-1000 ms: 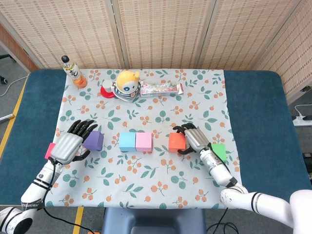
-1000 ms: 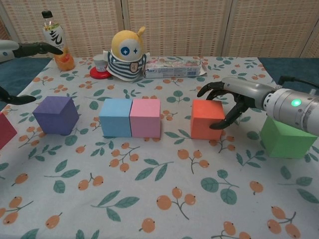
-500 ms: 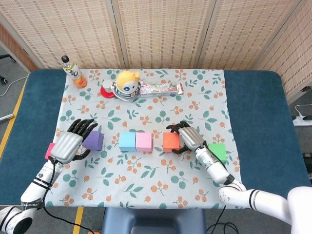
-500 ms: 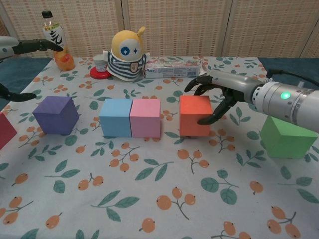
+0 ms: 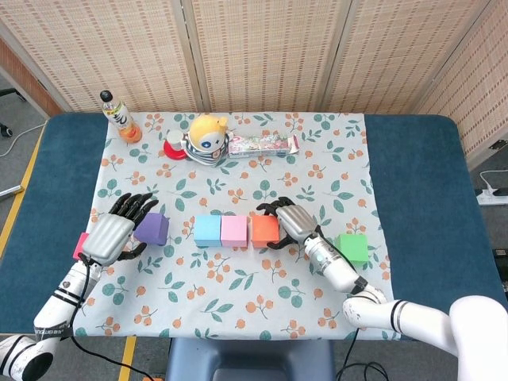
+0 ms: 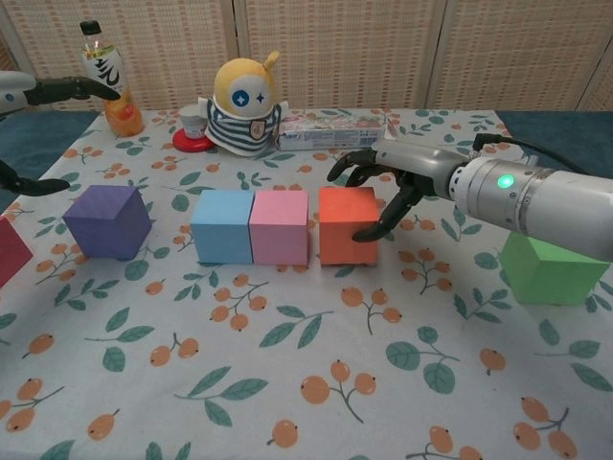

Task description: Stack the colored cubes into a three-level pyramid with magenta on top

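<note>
Three cubes stand in a row mid-table: blue cube [image 5: 208, 230] [image 6: 222, 226], pink cube [image 5: 234, 230] [image 6: 279, 226] touching it, and orange cube [image 5: 264, 229] [image 6: 347, 225] a narrow gap to the pink one's right. My right hand [image 5: 287, 222] [image 6: 383, 177] pushes the orange cube, fingers over its far top edge and thumb on its right face. A purple cube [image 5: 152, 228] [image 6: 108, 221] sits further left, with my left hand [image 5: 107, 236] beside it, fingers spread and holding nothing. The magenta cube [image 5: 80, 244] [image 6: 10, 251] lies left of that hand. A green cube [image 5: 352, 248] [image 6: 541, 266] rests at the right.
At the back of the flowered cloth [image 5: 238, 294] stand an orange-drink bottle [image 5: 119, 117], a yellow striped doll [image 5: 206, 139] with a red-based cup [image 5: 175, 147] beside it, and a long flat packet [image 5: 262, 144]. Blue table surface [image 5: 429, 182] flanks the cloth.
My right hand has slid the orange cube leftward, from near the green cube to just beside the pink cube. The left hand and other cubes stayed put.
</note>
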Controlling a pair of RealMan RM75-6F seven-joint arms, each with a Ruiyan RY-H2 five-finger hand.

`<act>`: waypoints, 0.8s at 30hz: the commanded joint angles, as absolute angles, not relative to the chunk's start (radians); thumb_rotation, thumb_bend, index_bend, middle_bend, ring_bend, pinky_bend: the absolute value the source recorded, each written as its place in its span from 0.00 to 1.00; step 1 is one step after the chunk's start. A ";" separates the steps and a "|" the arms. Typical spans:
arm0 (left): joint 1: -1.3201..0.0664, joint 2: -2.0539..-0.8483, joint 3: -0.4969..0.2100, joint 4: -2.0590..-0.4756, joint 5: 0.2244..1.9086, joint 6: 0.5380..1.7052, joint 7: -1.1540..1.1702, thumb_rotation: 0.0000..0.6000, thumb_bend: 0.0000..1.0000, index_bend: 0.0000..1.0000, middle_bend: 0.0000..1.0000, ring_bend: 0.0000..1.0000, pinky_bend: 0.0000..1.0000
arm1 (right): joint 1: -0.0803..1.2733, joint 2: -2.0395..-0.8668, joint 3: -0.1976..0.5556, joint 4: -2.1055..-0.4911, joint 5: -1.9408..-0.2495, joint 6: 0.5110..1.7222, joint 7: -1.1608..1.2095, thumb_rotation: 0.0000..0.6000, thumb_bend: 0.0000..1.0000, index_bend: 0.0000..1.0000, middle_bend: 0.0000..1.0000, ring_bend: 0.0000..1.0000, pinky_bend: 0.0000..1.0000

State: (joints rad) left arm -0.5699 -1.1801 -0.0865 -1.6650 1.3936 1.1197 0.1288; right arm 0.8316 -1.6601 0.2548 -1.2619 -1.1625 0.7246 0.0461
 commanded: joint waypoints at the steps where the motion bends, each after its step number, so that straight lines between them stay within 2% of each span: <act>1: -0.569 -1.181 -0.087 -1.662 1.395 1.119 0.125 1.00 0.32 0.02 0.01 0.00 0.01 | 0.837 -1.665 0.254 -1.255 -1.161 0.720 0.049 1.00 0.08 0.19 0.33 0.16 0.08; 24: -0.568 -1.185 -0.093 -1.645 1.400 1.102 0.103 1.00 0.32 0.01 0.01 0.00 0.01 | 0.862 -1.700 0.248 -1.199 -1.166 0.714 0.080 1.00 0.08 0.18 0.33 0.16 0.08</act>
State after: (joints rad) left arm -0.5678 -1.1850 -0.0931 -1.6448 1.4005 1.1021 0.1026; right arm 0.8614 -1.7004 0.2478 -1.1993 -1.1664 0.7142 0.0804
